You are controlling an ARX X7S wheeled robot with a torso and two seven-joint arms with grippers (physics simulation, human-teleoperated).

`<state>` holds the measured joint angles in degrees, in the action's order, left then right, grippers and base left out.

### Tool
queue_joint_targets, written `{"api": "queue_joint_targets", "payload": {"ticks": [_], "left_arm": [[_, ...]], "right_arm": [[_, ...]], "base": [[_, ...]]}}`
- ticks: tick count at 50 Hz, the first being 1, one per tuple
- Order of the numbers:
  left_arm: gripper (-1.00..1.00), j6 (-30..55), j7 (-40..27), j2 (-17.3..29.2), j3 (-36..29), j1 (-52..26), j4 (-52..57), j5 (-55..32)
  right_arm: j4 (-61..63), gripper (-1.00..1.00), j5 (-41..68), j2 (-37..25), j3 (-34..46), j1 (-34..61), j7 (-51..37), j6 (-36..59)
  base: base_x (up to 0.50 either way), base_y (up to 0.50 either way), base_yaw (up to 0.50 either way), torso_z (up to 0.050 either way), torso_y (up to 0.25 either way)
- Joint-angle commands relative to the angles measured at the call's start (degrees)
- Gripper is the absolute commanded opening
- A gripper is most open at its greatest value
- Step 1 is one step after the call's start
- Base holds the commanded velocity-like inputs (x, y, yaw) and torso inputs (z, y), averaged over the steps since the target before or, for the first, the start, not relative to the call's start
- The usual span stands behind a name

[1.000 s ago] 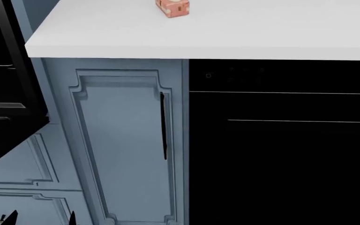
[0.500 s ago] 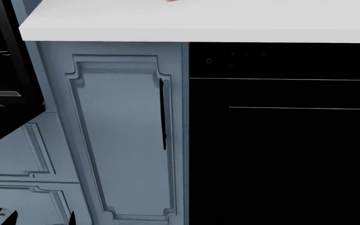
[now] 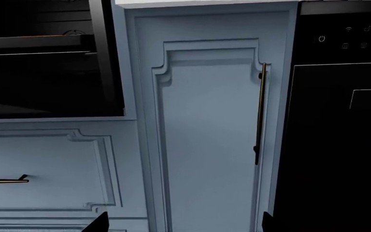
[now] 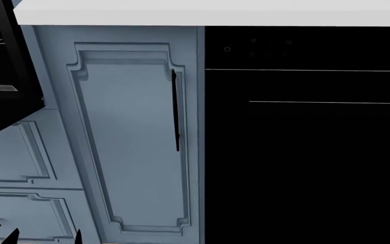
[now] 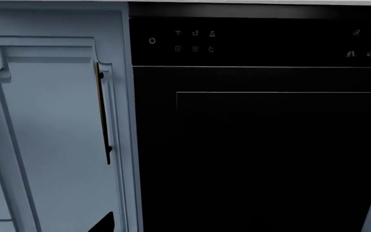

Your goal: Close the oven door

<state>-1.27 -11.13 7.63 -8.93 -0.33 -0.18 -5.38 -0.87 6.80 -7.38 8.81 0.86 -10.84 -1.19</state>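
Note:
The oven door [image 4: 2, 119] is a glossy black panel folded down and open at the far left of the head view, below the dark oven cavity [image 3: 37, 58] with its racks. My left gripper [image 4: 44, 238] shows only as two dark fingertips at the bottom left, below the door and apart from it. In the left wrist view the left gripper [image 3: 182, 223] stands open and empty, facing the pale blue cabinet door. My right gripper [image 5: 182, 224] faces the black appliance front. One of its fingertips [image 5: 103, 223] shows far to the side, and the other is lost against the black.
A tall pale blue cabinet door [image 4: 130, 137] with a long vertical handle [image 4: 175, 109] fills the middle. A black dishwasher front [image 4: 306, 152] with thin silver lines stands to its right. Blue drawer fronts [image 3: 44, 169] with a brass handle [image 3: 4, 181] sit under the oven. The white countertop edge [image 4: 215, 18] runs above.
The whole scene has slid upward in the head view. The pink box on the counter has left the frame and more of the lower drawers shows. The left fingertips stay at the bottom left.

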Motion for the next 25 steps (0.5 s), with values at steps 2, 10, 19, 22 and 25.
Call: {"api": "queue_joint_targets", "payload": {"ticks": [2,10,19,22,25], "left_arm": [[1.0,-0.38,-0.49,0.55,-0.63,0.01,0.04,-0.4],[1.0,-1.58,-1.05,0.85,-1.15,0.06,-0.39,0.09],[1.0,-1.37,-1.53,1.18,-1.46,0.2,0.18,-0.18],[1.0,-1.49,-1.7,1.24,-1.82,-0.06,-0.49,0.18],[1.0,-1.2,-1.78,1.32,-1.81,-0.1,-0.38,-0.17]], "right_arm": [[0.22,1.0,0.86,-0.43,0.47,-0.05,-0.48,-0.23],[-0.03,1.0,1.13,-0.73,0.82,0.0,-0.71,-0.71],[-0.18,1.0,0.54,-1.14,1.57,0.03,-1.25,-1.09],[0.3,1.0,0.26,-1.28,1.86,-0.06,-1.58,-0.67],[0.34,1.0,0.45,-1.36,1.92,-0.02,-1.71,-0.52]], "base": [[0.0,0.0,0.0,-0.05,0.0],[0.0,0.0,0.0,-0.05,0.0],[0.0,0.0,0.0,-0.05,0.0],[0.0,0.0,0.0,-0.05,0.0],[0.0,0.0,0.0,-0.05,0.0]]}}
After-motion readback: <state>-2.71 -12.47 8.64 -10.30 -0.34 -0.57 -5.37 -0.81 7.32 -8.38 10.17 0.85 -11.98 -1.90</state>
